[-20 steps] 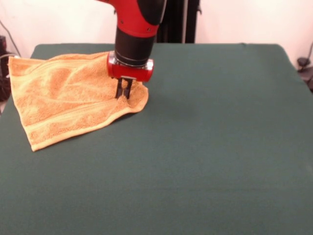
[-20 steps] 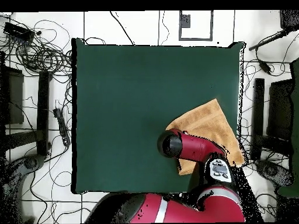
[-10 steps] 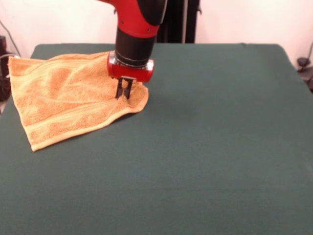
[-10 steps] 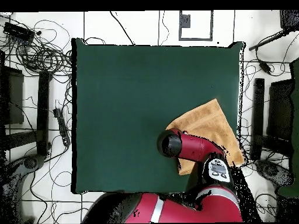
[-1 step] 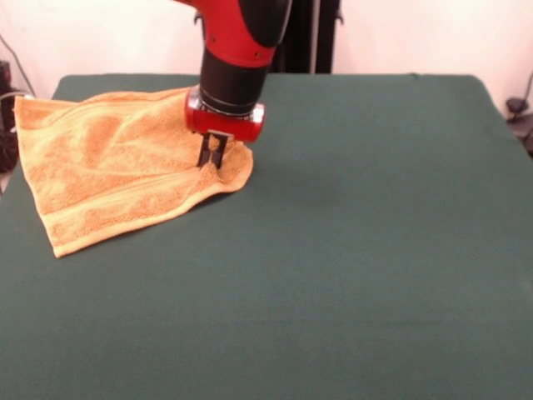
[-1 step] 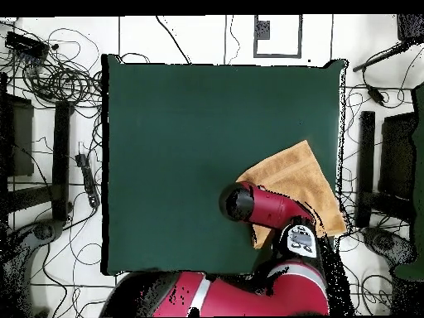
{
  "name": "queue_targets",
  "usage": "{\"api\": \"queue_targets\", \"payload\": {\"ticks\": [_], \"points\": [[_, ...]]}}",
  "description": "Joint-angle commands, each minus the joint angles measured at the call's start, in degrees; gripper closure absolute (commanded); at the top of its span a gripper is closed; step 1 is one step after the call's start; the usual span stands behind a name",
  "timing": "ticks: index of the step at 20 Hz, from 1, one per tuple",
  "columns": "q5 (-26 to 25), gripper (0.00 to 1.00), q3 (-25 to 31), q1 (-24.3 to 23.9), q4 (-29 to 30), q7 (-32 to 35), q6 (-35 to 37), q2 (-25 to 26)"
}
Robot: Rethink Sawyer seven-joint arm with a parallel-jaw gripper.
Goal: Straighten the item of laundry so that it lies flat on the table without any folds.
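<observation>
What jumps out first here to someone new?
The red-and-black arm's gripper, pinched shut on a corner of the golden-orange towel. The towel lies rumpled at the left edge of the green table in the front view, one corner hanging over that edge.

- You see the table [image 6: 207, 149] as a big dark green rectangle that fills the middle of the overhead view.
- The towel [image 6: 302, 178] lies near the table's right edge, golden-orange and turned like a diamond, with one corner pointing up and to the right.
- Its right corner reaches the table's right edge.
- The red and black arm [image 6: 265, 211] comes in from the bottom and lies across the towel's lower left part, hiding it.
- The arm's round black end sits over the towel's left corner, so you cannot see the gripper beneath it.
- Around the table you see pale floor with tangled black cables [image 6: 58, 79], thickest at the upper left.
</observation>
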Motion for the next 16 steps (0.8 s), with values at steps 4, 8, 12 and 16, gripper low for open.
{"api": "queue_targets", "payload": {"ticks": [4,8,12,16], "points": [[10.4,1.00,10.9,6.2,-7.5,16.1,-2.4,9.0],[11.7,1.00,10.3,6.8,-7.5,15.8,-2.7,9.1],[12.6,1.00,10.2,7.0,-7.1,15.5,-3.3,9.1],[13.4,1.00,10.1,7.2,-7.0,15.4,-2.9,9.0]]}}
